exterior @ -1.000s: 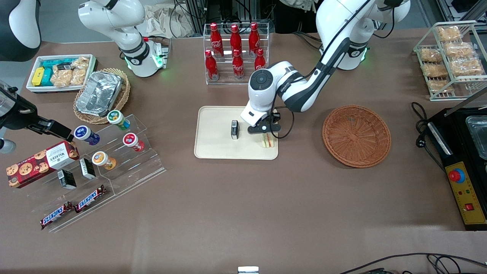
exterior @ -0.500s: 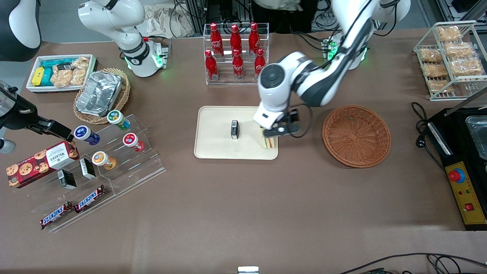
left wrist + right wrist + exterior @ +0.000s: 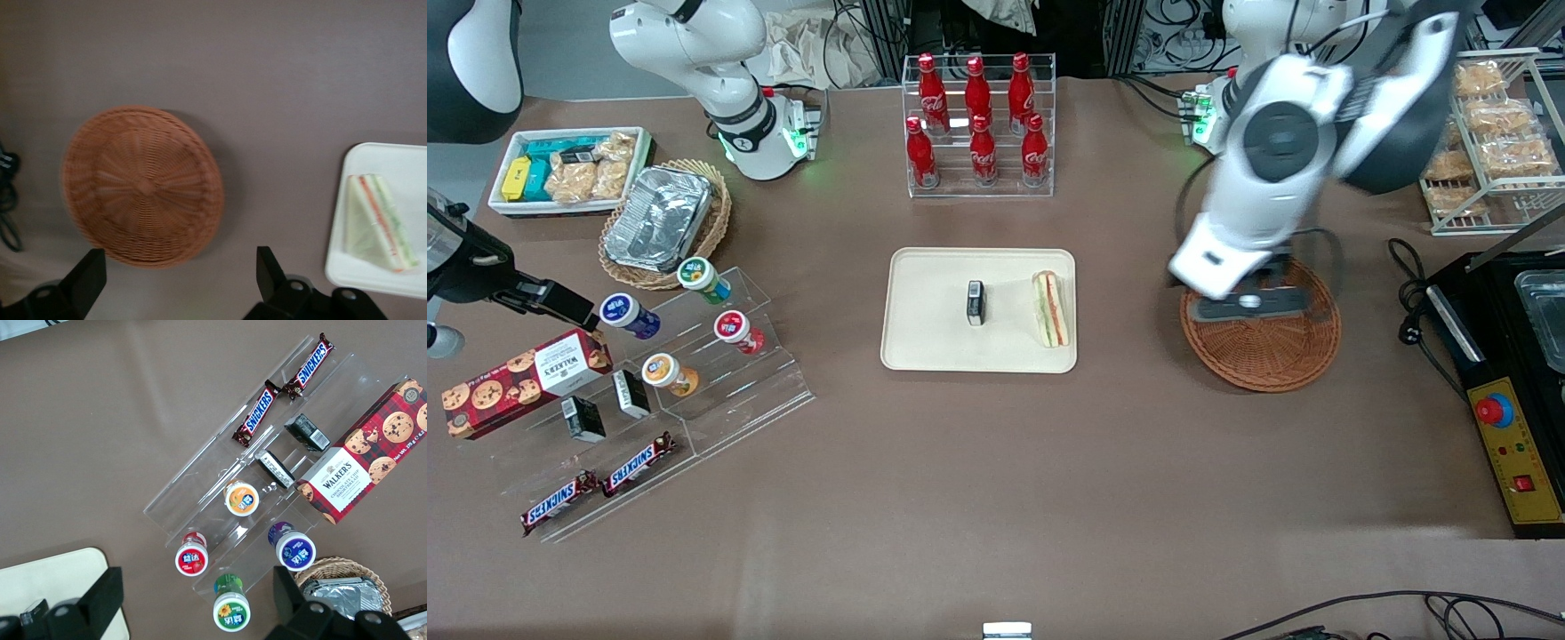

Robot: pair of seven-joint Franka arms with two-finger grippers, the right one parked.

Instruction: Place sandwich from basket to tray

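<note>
Six red cola bottles stand in a clear rack.

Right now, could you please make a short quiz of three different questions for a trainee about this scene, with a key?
1. True or false: the sandwich lies on the tray.
2. What is in the basket? A) sandwich B) nothing C) bottle
3. Fill in: the pincer hangs above the ____.

Key: 1 true; 2 B; 3 basket. The pincer's fingers stand apart, holding nothing. A small black box also stands on the tray.
</note>
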